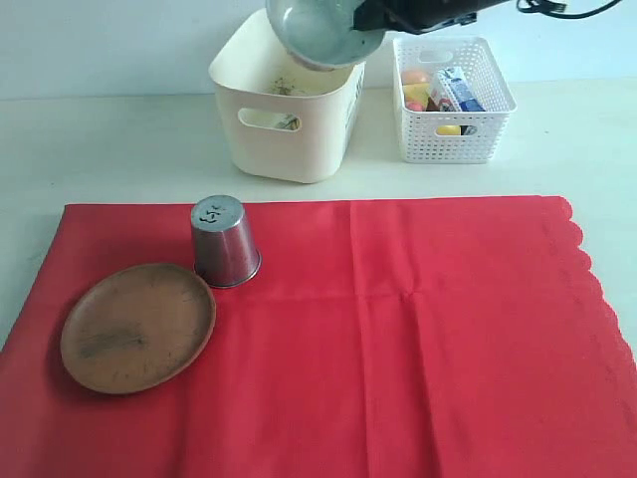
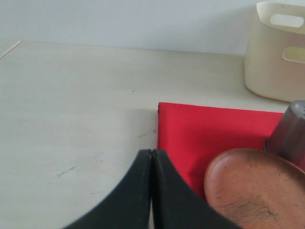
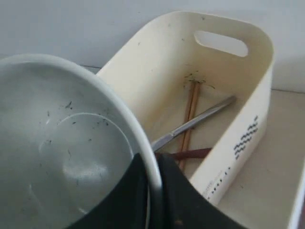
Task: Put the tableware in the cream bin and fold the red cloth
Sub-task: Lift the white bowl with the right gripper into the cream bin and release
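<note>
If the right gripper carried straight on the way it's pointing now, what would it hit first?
Likely the inside of the cream bin: the right gripper, shut on the rim of the bowl, points into it, toward the knife and chopsticks on its floor. Depth is unclear; the bowl might touch first.

Curved, smooth black jaws; the black arm (image 1: 418, 15) carries a black cable (image 1: 557, 10).
</note>
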Controlling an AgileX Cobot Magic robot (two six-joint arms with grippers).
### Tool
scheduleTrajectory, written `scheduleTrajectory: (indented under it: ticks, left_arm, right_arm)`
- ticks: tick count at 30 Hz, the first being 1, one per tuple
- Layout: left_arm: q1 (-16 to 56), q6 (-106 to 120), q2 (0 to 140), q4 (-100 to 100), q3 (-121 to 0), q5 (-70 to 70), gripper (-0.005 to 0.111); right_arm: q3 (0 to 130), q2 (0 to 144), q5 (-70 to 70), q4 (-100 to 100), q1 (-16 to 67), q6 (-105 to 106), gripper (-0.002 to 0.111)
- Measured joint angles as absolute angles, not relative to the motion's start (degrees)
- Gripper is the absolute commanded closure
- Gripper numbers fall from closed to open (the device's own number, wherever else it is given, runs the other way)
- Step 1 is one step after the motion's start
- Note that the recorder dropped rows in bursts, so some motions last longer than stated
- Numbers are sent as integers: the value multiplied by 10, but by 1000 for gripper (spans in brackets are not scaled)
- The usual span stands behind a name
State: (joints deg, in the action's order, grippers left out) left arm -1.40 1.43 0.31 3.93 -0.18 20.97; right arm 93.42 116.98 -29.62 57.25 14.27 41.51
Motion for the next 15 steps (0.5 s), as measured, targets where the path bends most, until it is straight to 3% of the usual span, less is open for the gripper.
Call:
scheduleTrajectory:
  ticks: [15]
  left_arm:
    - [-14, 14, 3, 39, -2, 210, 105]
  right_arm:
    - [1012, 1251, -273, 587, 151, 418, 108]
